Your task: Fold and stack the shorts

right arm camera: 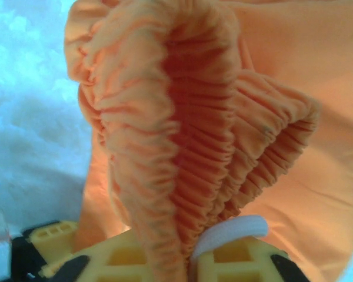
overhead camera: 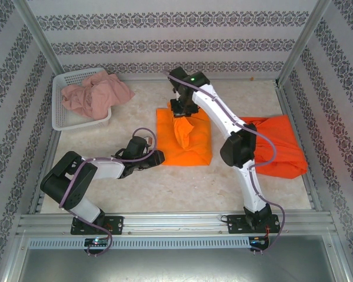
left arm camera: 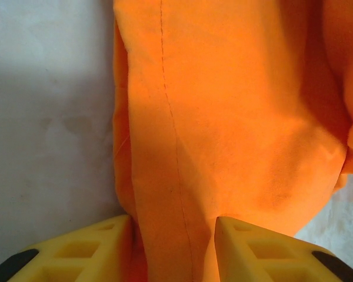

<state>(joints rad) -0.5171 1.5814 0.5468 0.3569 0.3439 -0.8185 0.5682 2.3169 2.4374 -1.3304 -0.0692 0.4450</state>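
Note:
Yellow-orange shorts [overhead camera: 191, 144] lie folded in the middle of the table. My right gripper [overhead camera: 182, 113] stands over their far edge, shut on the gathered waistband [right arm camera: 165, 117], which rises bunched from between its fingers [right arm camera: 182, 249]. My left gripper [overhead camera: 157, 157] lies low at the near left edge of the same shorts [left arm camera: 235, 117]. Its yellow fingers [left arm camera: 173, 229] press from both sides on a fold of the cloth with a seam running down it. Red-orange shorts [overhead camera: 282, 147] lie spread at the right, partly under the right arm. Dusty pink shorts [overhead camera: 97, 94] spill over the basket.
A white mesh basket [overhead camera: 63, 120] stands at the back left by the wall. Metal frame rails [overhead camera: 165, 223] border the table at the front and sides. Bare tabletop [overhead camera: 182, 188] lies between the arm bases and the orange shorts.

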